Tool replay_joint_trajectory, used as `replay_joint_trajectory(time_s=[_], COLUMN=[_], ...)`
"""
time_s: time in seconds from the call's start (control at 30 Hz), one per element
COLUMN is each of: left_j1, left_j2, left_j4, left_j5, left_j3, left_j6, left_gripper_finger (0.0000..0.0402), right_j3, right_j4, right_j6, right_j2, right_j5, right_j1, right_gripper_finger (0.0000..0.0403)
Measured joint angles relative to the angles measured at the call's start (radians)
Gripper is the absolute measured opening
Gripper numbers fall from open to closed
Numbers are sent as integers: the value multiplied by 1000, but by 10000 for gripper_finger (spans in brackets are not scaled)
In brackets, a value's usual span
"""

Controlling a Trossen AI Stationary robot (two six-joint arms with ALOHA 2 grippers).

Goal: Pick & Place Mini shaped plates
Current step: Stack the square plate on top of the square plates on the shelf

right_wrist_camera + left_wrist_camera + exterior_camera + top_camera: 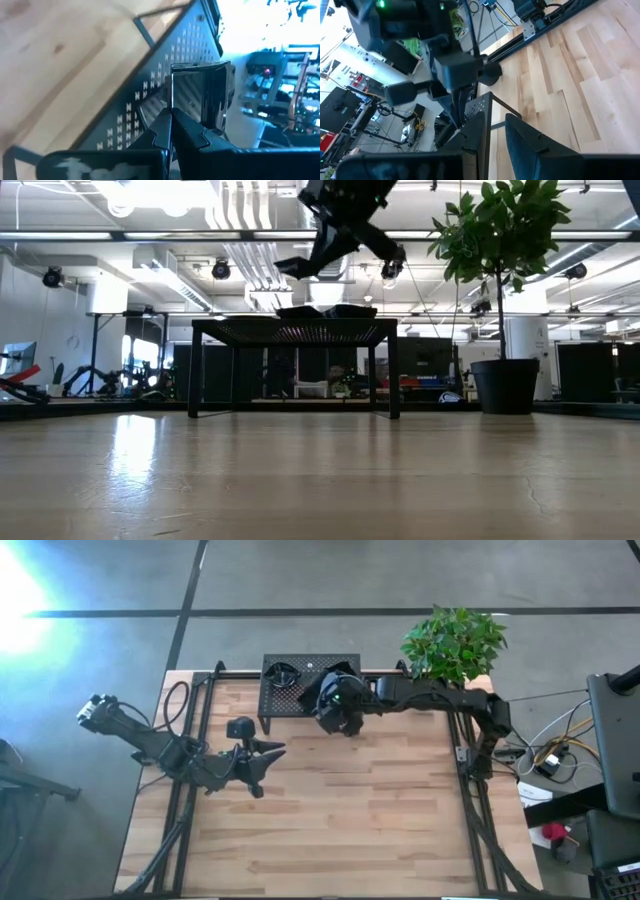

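Plates, 1 square dark mini plate [200, 92], sits pinched on edge in the right tool [172, 117], fingers nearly shut, just above the perforated rack [150, 80]. Judged step: lifting away. Next: lower to the rack. Left tool [270, 755] waits apart, fingers parted, empty.

Grey concrete floor [300, 580] crossed by dark seams — ceiling strip lights [150, 235], bright glare.
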Motion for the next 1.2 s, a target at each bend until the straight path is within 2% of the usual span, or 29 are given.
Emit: replay_joint_trajectory(time_s=[0.4,0.63,1.07,1.2], left_j1=[2,2,2,2], left_j2=[0,0,0,0], left_j4=[0,1,2,2], left_j5=[-35,-39,-39,-39], left_j3=[11,12,12,12], left_j6=[17,10,6,2], left_gripper_finger=[72,72,72,72], right_j3=[-91,-140,-143,-143], right_j4=[36,116,118,139], right_j6=[-44,-79,-88,-89], right_j2=[-1,-1,0,0], right_j5=[-2,0,1,-28], right_j1=[-40,-68,-68,-68], right_gripper_finger=[8,8,8,8])
